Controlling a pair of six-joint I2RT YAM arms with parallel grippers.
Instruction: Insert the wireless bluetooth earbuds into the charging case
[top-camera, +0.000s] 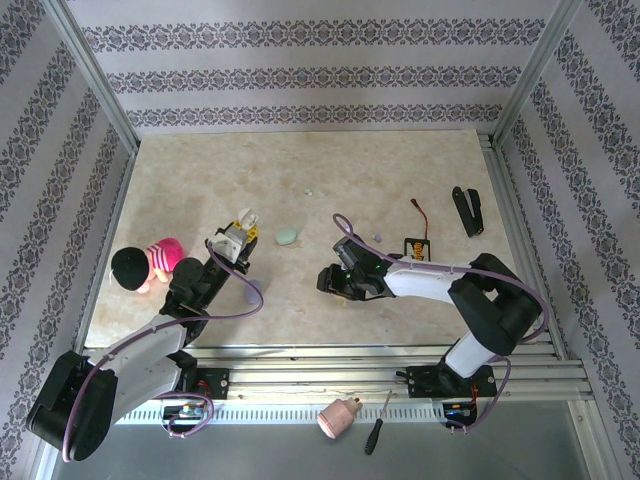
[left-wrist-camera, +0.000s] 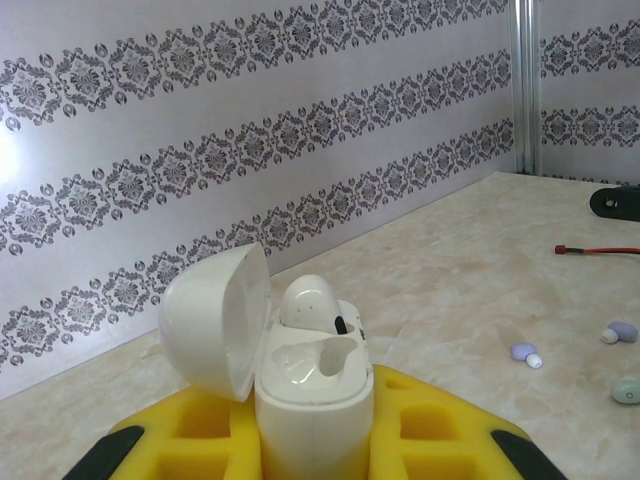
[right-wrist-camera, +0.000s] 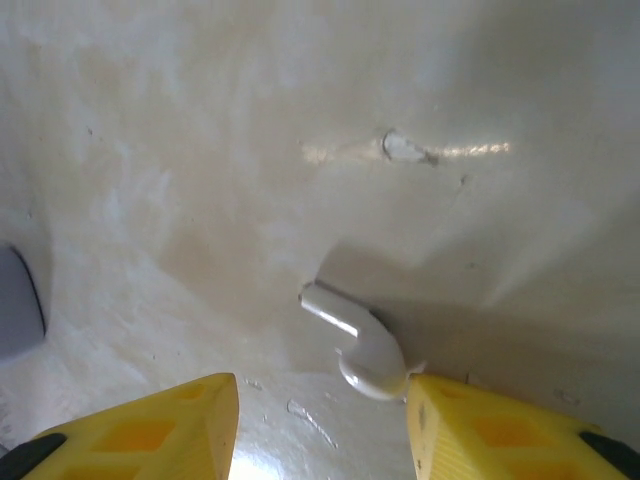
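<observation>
bare table (top-camera: 300, 170) around earbud (right-wrist-camera: 362, 348), doll (top-camera: 150, 262) left

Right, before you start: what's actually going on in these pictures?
The left hand is shut on an open white charging case, one white earbud already seated in it. The right hand hangs open just above the table, a second white earbud lying between its fingers, not yet gripped. A lilac bud lies loose farther off.
</observation>
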